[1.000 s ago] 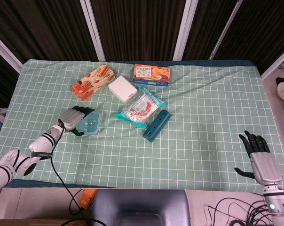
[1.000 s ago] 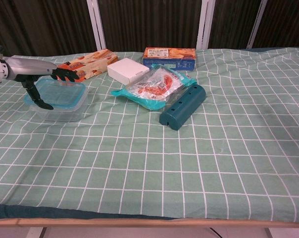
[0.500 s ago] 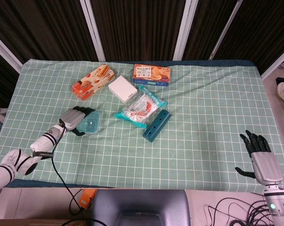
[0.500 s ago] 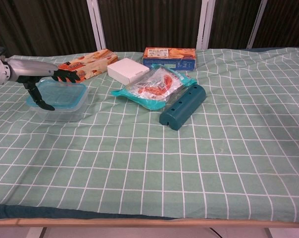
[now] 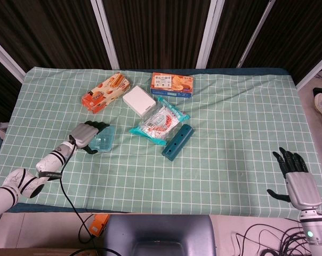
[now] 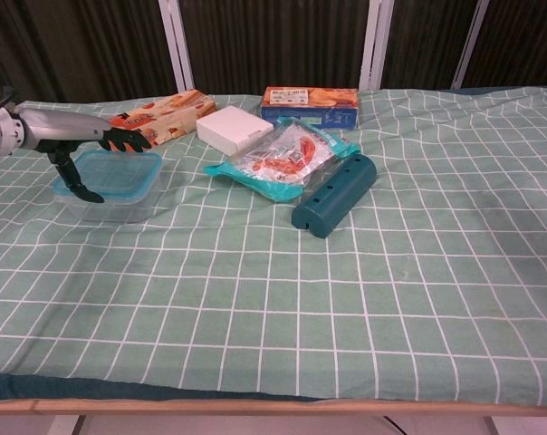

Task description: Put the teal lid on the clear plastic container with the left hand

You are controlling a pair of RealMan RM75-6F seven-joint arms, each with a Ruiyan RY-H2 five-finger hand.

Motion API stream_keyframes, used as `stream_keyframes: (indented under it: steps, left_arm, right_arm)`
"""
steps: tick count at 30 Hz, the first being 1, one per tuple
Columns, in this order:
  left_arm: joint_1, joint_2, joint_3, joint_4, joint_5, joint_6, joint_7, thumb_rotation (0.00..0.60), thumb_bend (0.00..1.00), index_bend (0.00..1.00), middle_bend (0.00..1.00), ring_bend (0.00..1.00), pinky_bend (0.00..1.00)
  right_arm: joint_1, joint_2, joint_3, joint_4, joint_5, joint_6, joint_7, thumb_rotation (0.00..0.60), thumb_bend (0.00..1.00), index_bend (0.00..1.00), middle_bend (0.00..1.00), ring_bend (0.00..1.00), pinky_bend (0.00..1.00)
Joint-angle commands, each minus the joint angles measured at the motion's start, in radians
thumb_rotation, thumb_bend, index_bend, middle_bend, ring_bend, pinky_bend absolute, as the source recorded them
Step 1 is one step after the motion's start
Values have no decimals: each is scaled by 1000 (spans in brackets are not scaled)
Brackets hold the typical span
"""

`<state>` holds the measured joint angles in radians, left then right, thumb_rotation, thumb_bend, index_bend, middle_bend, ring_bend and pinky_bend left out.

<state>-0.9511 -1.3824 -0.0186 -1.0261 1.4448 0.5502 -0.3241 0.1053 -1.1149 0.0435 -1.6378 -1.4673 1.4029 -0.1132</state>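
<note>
Setting: green checked cloth (image 5: 219, 133) covers the table, with dark panels and white posts behind it.
Left hand: at the left of both views, the left hand (image 6: 97, 140) is at the container's left side, fingers (image 6: 133, 143) along its far side and the thumb hanging down the near side of the container; it seems to grasp the container rather than press on it.
Lid: the teal lid (image 6: 119, 170) sits on top of the container, just beside the hand, at the middle left of the chest view.
Container: the clear container (image 6: 110, 201) stands on the cloth at the middle left; whether the lid has clicked shut all round, I cannot tell.
Step in hand: setting down the lidded container, by my reading; the lid looks placed, and letting go is what is left.
Next move: likely letting go of the container, then lifting the hand straight up so the container does not slide.
Upper middle: orange snack box (image 5: 106, 92), white box (image 5: 138, 100) and blue biscuit box (image 5: 172, 84) lie along the far side.
Centre: snack bag (image 5: 160, 121) lies beside a dark teal bar (image 5: 177, 142) with holes in it.
Right hand: at the lower right of the head view, the right hand (image 5: 294, 178) is at the near table edge, fingers straight and apart, holding nothing.
</note>
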Motion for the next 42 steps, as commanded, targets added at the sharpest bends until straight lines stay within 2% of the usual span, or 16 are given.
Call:
stream_keyframes:
  steps: [1,19,22,29,35,42]
  left_arm:
    - [-1,0,0,0,-6,-7,5,600,257,0,554,585,581]
    - [7,2,4,-7,-21,-18,31,600,256,0,560,588,582]
    - [15,2,5,-11,-24,-10,31,600,256,0,556,581,558]
    - [30,-1,16,-18,-16,0,25,600,256,0,535,469,335]
    - [39,-1,25,-29,-4,11,30,600,256,0,472,324,133]
    - [47,9,28,-49,-12,15,64,600,247,0,345,155,23]
  right_arm:
    - [0,0,0,0,0,0,1,600,158,0,0,0,0]
    - [-1,3,1,-2,2,1,1,600,159,0,0,0,0]
    - [-1,3,1,-2,2,1,1,600,159,0,0,0,0]
    - [-2,3,0,-3,0,3,2,600,159,0,0,0,0]
    - [-3,5,-2,-5,-5,5,4,600,159,0,0,0,0]
    - [-3,7,-2,-4,-8,6,10,600,159,0,0,0,0]
